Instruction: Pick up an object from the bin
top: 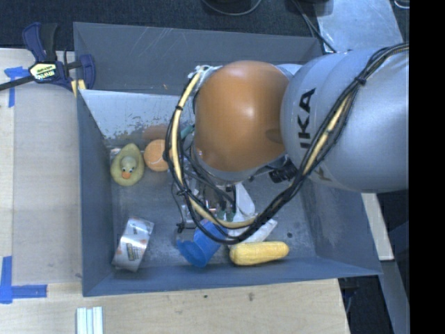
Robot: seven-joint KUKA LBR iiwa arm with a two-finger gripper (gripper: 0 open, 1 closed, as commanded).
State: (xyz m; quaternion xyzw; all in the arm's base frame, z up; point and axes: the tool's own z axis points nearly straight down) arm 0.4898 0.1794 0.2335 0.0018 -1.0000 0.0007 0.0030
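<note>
My gripper [189, 223] reaches down below the arm's wrist at the bin's front middle. Directly beneath it lies a small blue object [198, 249], part of it covered by the gripper. A yellow corn cob [259, 252] lies just to its right along the front wall. A white object [245, 199] shows partly under the wrist, behind the cob.
A silver package sits in the front left corner. A yellow rubber duck [127, 165] and an orange ball [156, 154] lie at the back left. The arm covers the bin's right half.
</note>
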